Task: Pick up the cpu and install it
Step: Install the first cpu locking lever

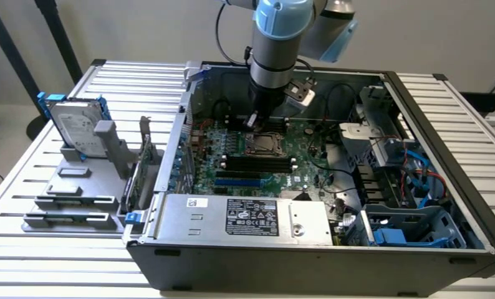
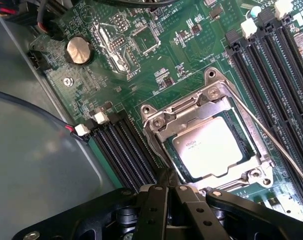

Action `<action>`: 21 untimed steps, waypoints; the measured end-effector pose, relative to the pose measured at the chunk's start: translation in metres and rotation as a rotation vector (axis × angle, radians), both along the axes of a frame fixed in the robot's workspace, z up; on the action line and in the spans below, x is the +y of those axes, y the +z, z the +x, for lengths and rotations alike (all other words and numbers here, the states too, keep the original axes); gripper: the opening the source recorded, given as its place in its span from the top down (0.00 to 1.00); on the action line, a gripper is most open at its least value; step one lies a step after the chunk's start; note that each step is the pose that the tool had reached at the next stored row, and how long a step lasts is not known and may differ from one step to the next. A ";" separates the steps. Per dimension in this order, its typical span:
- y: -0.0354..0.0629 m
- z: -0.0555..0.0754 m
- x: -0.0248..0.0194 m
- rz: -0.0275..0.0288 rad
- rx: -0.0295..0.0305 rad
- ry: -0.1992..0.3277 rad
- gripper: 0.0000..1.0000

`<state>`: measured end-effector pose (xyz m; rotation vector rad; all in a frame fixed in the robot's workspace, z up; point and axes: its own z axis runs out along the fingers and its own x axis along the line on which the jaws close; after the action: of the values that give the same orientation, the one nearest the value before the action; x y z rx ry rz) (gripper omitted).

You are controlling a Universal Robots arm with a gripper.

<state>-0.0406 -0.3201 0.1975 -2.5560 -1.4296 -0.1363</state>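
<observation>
The cpu [image 2: 211,147], a small square chip with a dull silver top, lies flat in the metal socket frame [image 2: 156,122] on the green motherboard [image 2: 176,65]. The socket [image 1: 264,145] sits mid-board inside the open computer case [image 1: 314,261]. My gripper [image 2: 167,186] is shut with nothing between its fingers, its tips just beside one edge of the socket frame. In the exterior view the gripper [image 1: 254,123] hangs low over the board, at the socket's far side. A thin lever rod [image 2: 276,145] runs along the socket's other side.
Black memory slots [image 2: 124,145] flank the socket. A silver power supply [image 1: 247,218] lies at the case front; cables and blue drive bays [image 1: 406,193] fill the exterior view's right. Outside, at the exterior view's left, a hard drive in a blue frame [image 1: 73,128] stands above grey holder blocks [image 1: 73,202].
</observation>
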 end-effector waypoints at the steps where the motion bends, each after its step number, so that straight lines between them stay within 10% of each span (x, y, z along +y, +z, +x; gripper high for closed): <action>1: 0.0007 -0.001 -0.0001 0.0005 -0.0002 0.000 0.89; 21: 0.0085 -0.011 0.0033 -0.0008 0.0006 0.000 0.89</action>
<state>-0.0515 -0.3169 0.2061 -2.5565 -1.4296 -0.1350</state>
